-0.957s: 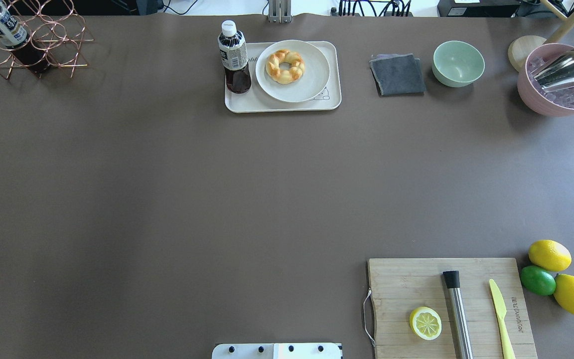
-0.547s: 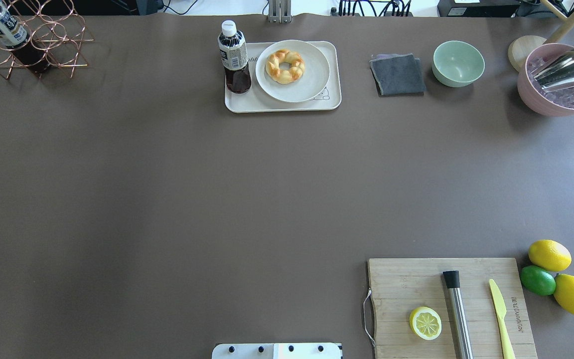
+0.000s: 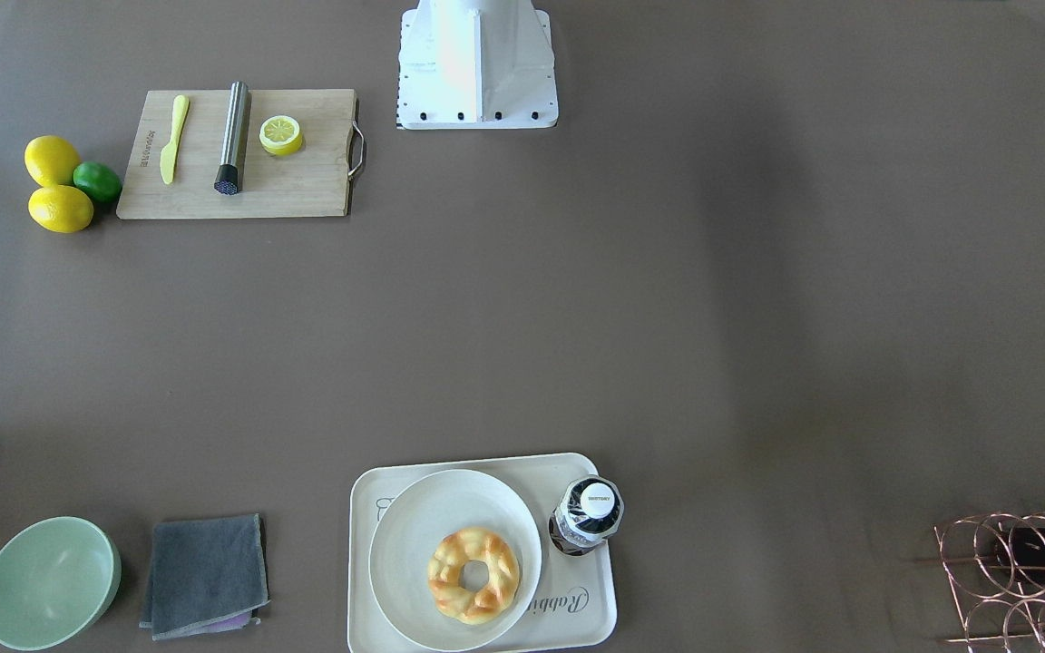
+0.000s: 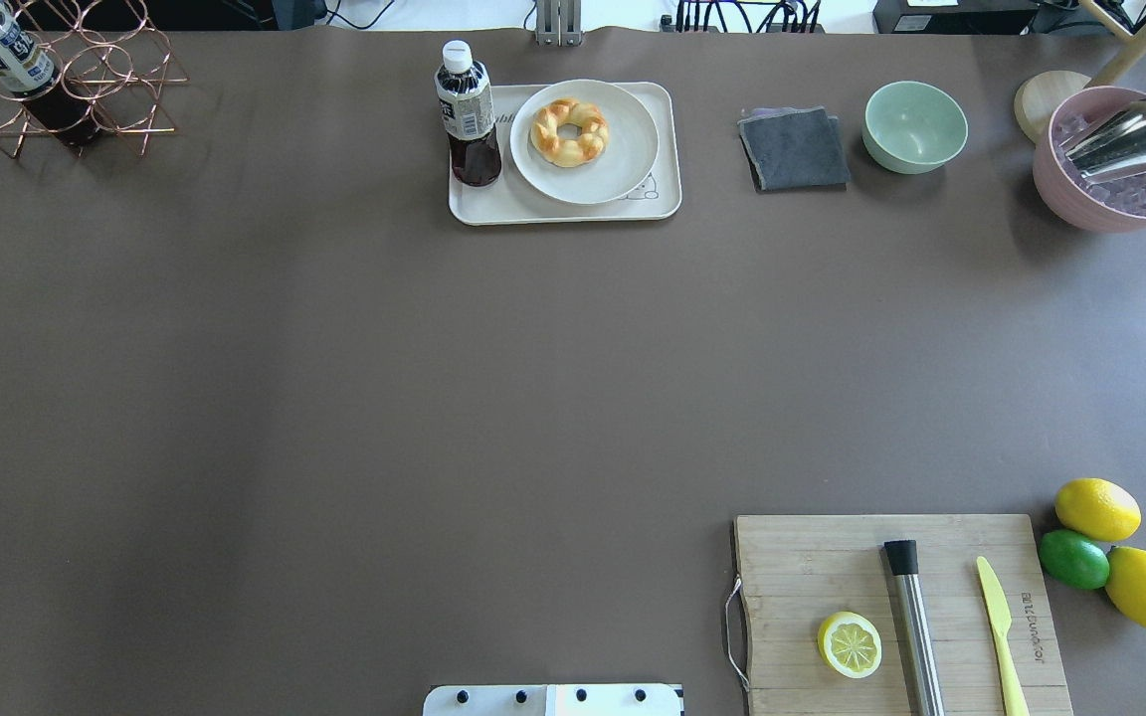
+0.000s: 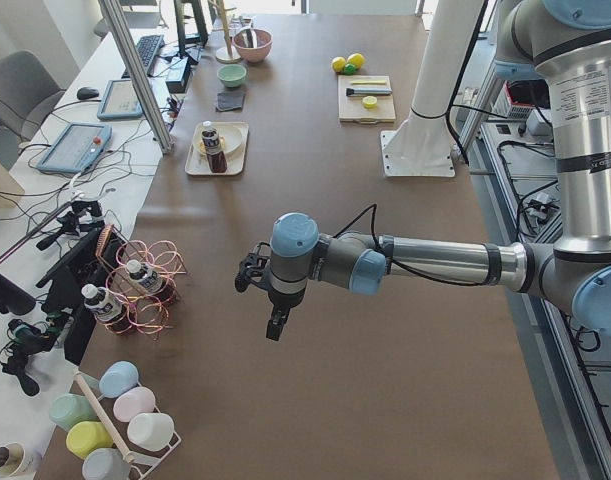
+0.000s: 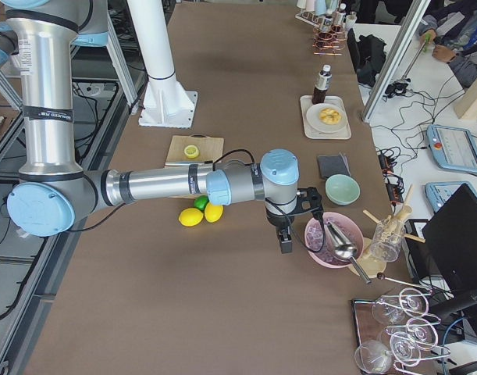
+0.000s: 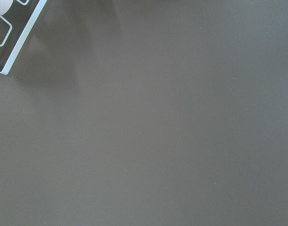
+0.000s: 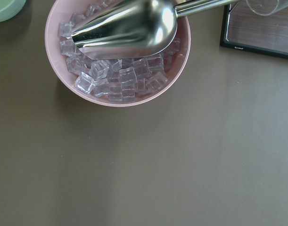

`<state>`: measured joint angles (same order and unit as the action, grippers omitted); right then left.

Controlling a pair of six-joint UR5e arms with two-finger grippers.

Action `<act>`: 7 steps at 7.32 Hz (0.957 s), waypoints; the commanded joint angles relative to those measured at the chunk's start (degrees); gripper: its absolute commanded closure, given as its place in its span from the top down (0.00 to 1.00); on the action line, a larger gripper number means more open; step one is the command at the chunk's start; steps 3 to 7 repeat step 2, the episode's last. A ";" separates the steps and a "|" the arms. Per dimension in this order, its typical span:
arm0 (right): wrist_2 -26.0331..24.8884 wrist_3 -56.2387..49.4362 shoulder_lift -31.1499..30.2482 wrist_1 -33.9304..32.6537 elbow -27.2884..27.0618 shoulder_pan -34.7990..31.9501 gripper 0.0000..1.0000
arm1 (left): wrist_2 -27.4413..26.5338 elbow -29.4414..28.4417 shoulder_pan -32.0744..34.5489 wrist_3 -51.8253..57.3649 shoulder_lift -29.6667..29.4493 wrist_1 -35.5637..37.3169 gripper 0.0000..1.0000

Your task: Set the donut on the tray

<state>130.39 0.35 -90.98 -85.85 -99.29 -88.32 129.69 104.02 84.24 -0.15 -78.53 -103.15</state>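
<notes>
The golden-brown twisted donut [image 4: 569, 132] lies on a round off-white plate [image 4: 623, 171] that stands on the cream rabbit tray [image 4: 533, 211] at the far middle of the table. It also shows in the front-facing view [image 3: 473, 576], with the tray [image 3: 590, 609] under the plate. Neither gripper is near it. My left gripper [image 5: 273, 325] hangs over bare table far to the left. My right gripper [image 6: 286, 242] hangs beside the pink ice bowl. Both show only in the side views, so I cannot tell whether they are open or shut.
A dark drink bottle [image 4: 469, 114] stands on the tray's left end. A grey cloth [image 4: 794, 149], a green bowl [image 4: 915, 126] and a pink bowl of ice with a metal scoop [image 4: 1120, 189] stand to its right. A cutting board [image 4: 812, 567] with a lemon half [image 4: 850, 644] lies near right.
</notes>
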 commanded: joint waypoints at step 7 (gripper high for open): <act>-0.05 0.00 0.19 -0.99 -0.38 -0.01 1.00 | -0.22 0.31 0.04 0.06 0.04 -0.12 0.98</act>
